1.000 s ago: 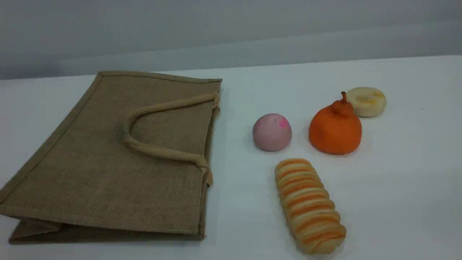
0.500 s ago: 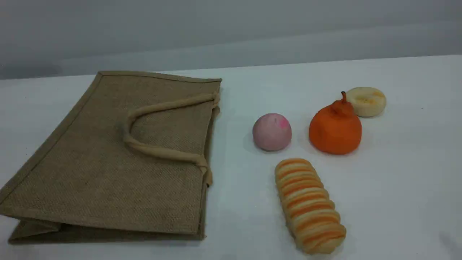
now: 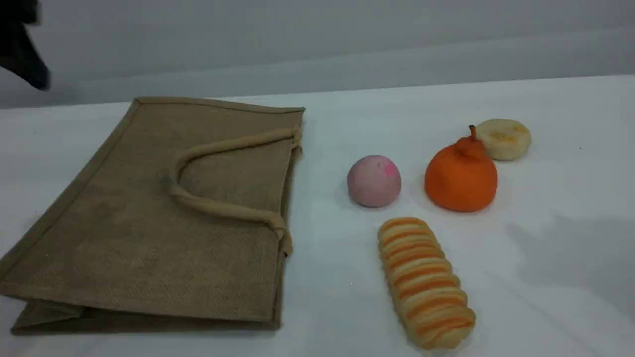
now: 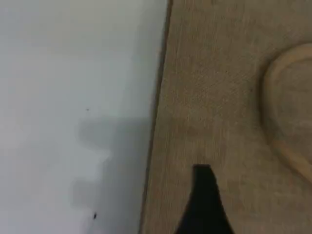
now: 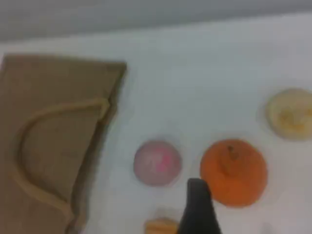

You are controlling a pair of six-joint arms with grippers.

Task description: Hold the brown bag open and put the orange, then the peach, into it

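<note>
The brown bag (image 3: 149, 218) lies flat and closed on the table's left, with its beige handle (image 3: 218, 208) resting on top. The pink peach (image 3: 373, 181) sits right of the bag's mouth, and the orange (image 3: 461, 176) stands just right of the peach. My left gripper (image 3: 22, 54) is a dark blur in the top left corner, high above the bag's far edge. Its fingertip (image 4: 204, 200) hovers over the bag (image 4: 229, 97) with nothing in it. My right gripper's fingertip (image 5: 197, 207) hangs well above the peach (image 5: 157, 162) and the orange (image 5: 234, 171), holding nothing.
A striped bread loaf (image 3: 425, 282) lies in front of the peach and orange. A pale yellow bun (image 3: 503, 139) sits behind the orange. A soft shadow covers the table at the right edge.
The left arm's dark shape has come into the top left corner. A shadow has spread over the table's right side. Bag and food have not moved.
</note>
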